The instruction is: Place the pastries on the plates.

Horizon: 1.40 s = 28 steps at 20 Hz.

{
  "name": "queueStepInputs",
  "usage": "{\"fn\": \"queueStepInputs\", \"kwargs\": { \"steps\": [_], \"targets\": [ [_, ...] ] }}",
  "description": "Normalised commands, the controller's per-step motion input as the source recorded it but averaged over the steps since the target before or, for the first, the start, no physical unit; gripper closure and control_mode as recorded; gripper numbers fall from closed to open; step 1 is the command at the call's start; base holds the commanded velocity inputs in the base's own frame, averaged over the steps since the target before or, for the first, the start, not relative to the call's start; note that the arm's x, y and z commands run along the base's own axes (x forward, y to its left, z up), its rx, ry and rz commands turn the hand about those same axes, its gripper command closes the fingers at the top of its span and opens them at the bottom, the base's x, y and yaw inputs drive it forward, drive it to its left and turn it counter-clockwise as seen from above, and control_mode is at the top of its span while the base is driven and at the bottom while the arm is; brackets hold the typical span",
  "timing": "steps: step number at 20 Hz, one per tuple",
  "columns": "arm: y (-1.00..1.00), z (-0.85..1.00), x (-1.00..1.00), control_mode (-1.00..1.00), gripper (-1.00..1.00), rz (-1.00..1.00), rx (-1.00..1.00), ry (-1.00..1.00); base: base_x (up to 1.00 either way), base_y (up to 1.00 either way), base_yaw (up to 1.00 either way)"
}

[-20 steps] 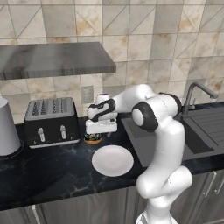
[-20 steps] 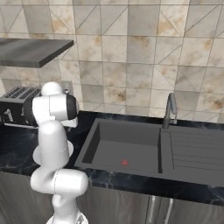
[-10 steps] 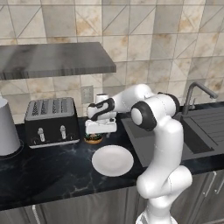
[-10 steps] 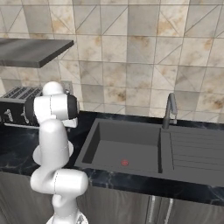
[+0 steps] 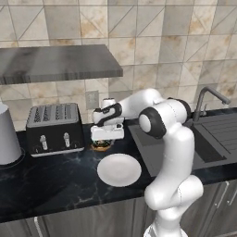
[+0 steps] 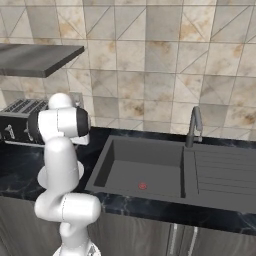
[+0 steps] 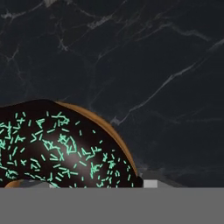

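The chocolate-glazed donut (image 5: 101, 145) with green sprinkles is held just over the black counter just to the right of the toaster, seen close up as the donut (image 7: 65, 148) in the hand view. My gripper (image 5: 106, 137) points down right over it, and a pale fingertip (image 7: 150, 183) shows just past the donut's right edge, touching it, the jaws closed on its ring. The plain white plate (image 5: 119, 169) lies bare on the counter, a short way in front of the donut. The croissant and the red-rimmed plate are out of view.
A black and silver toaster (image 5: 54, 128) stands left of the donut, with a grey canister (image 5: 7, 135) further left. A dark sink (image 6: 150, 170) and faucet (image 6: 193, 125) lie to the right. A shelf (image 5: 55, 62) hangs above.
The hand has risen slightly with the donut. The white plate has not moved.
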Motion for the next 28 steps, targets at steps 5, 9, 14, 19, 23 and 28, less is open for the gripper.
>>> {"fn": "queueStepInputs", "kwargs": {
  "steps": [5,9,14,19,23,28],
  "targets": [
    [-0.48,0.48,-0.33,-1.0,1.0,0.0,0.0,0.0,0.0,0.0,0.0],
    [-0.2,0.35,-0.77,-1.0,1.0,-0.01,0.0,0.0,0.0,0.0,0.0],
    [-0.16,0.11,-1.0,-1.0,1.0,-0.03,0.0,-0.02,0.0,0.0,0.0],
    [-0.02,0.0,-0.85,-1.0,1.0,0.0,0.0,-0.02,0.0,0.0,0.0],
    [0.0,-0.13,-0.13,-1.0,1.0,0.0,0.0,-0.01,0.0,0.0,0.0],
    [0.0,-0.35,-0.04,-1.0,1.0,0.0,0.0,0.0,0.0,0.0,0.0]
  ]
}}
